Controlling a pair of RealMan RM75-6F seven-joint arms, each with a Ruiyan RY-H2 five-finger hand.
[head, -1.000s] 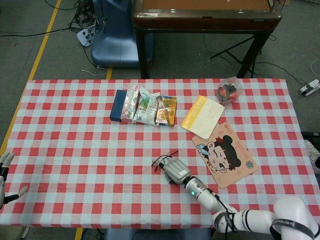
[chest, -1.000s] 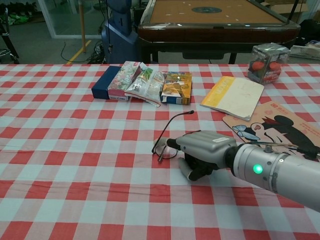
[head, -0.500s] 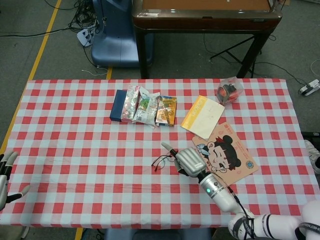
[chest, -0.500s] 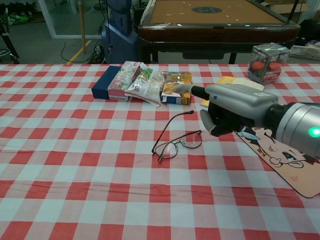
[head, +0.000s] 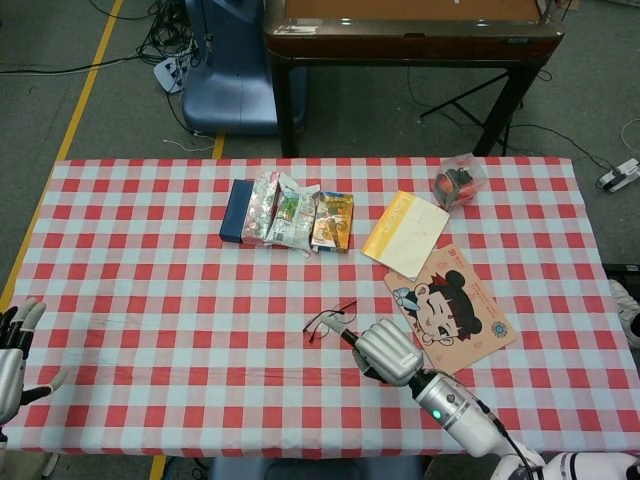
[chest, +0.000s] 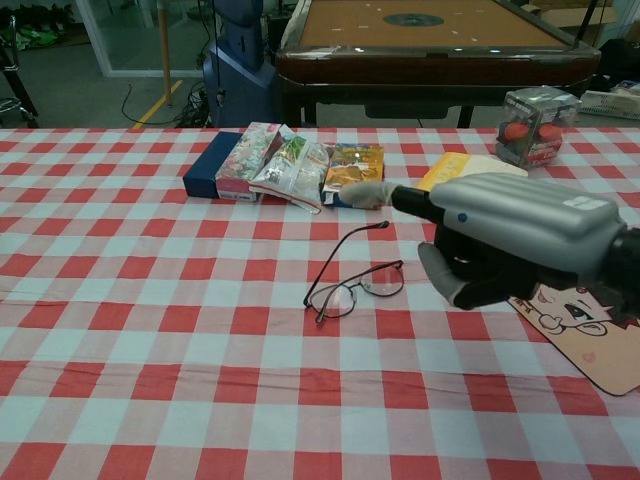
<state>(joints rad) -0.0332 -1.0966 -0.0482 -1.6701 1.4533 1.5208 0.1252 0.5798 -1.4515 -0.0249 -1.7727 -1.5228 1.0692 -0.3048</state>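
Note:
Thin dark-framed glasses (head: 328, 320) (chest: 350, 285) lie unfolded on the red-checked tablecloth (head: 150, 290) near the table's middle. My right hand (head: 385, 352) (chest: 500, 240) hovers just to their right and above the cloth, apart from them. Most of its fingers are curled under with nothing in them, and one finger (chest: 365, 194) sticks out to the left. My left hand (head: 12, 350) shows only in the head view, at the table's near left corner, fingers spread and holding nothing.
A blue box (head: 237, 210) (chest: 208, 165) and snack packets (head: 285, 210) (chest: 290, 165) lie in a row at the back. To the right are a yellow notebook (head: 407, 232), a cartoon mat (head: 455, 310) (chest: 590, 335) and a clear pack of red items (head: 460, 182) (chest: 535, 122).
My right hand came off the glasses, rose and moved right, then drew back nearer. The glasses stay on the cloth. The left hand shifted slightly.

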